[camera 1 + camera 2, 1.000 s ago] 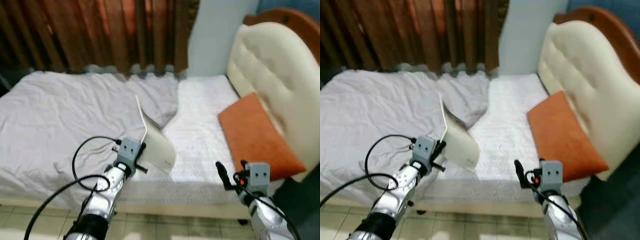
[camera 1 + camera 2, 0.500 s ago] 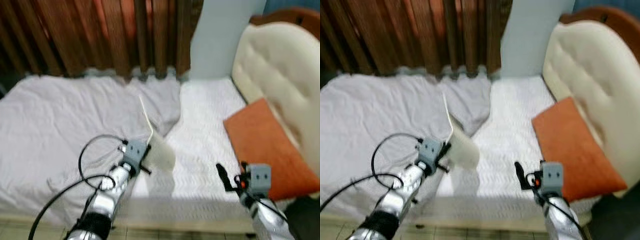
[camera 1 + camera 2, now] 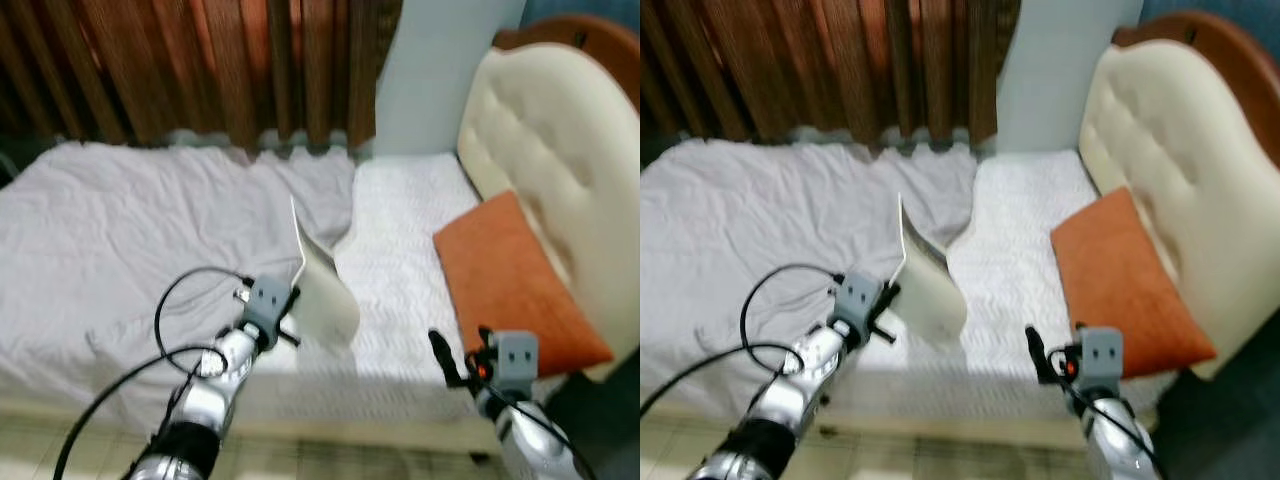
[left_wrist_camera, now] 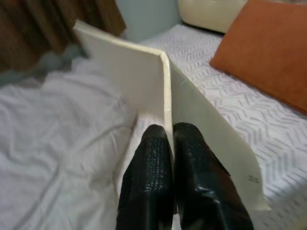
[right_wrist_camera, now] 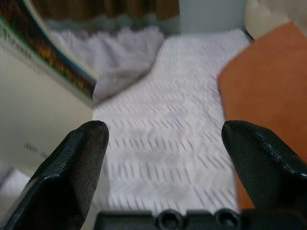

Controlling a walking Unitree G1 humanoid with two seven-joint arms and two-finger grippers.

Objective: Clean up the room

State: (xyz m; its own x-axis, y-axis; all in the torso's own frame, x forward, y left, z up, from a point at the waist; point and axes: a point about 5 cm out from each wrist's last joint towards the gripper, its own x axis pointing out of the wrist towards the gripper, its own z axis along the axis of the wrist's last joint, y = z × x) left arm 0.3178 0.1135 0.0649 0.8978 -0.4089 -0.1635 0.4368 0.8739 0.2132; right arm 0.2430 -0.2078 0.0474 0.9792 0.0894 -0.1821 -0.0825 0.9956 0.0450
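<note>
My left gripper (image 4: 169, 139) is shut on a thin cream-white book (image 3: 322, 290), clamping it by its edge. The book (image 4: 144, 76) stands half open and upright above the near side of the bed (image 3: 400, 250). A dark printed cover of the book (image 5: 57, 62) shows in the right wrist view. My right gripper (image 5: 163, 139) is open with nothing between its fingers; it hovers near the bed's front edge (image 3: 440, 355), right of the book. An orange pillow (image 3: 510, 280) leans against the cream padded headboard (image 3: 560, 150).
A crumpled grey sheet (image 3: 120, 230) covers the left half of the bed; the right half is bare white patterned mattress. Brown curtains (image 3: 200, 60) hang behind the bed. Tiled floor (image 3: 330, 462) runs along the bed's near side.
The whole picture has shifted as the camera moved. The left gripper still holds the book, at about the same height over the bed. The right gripper remains open.
</note>
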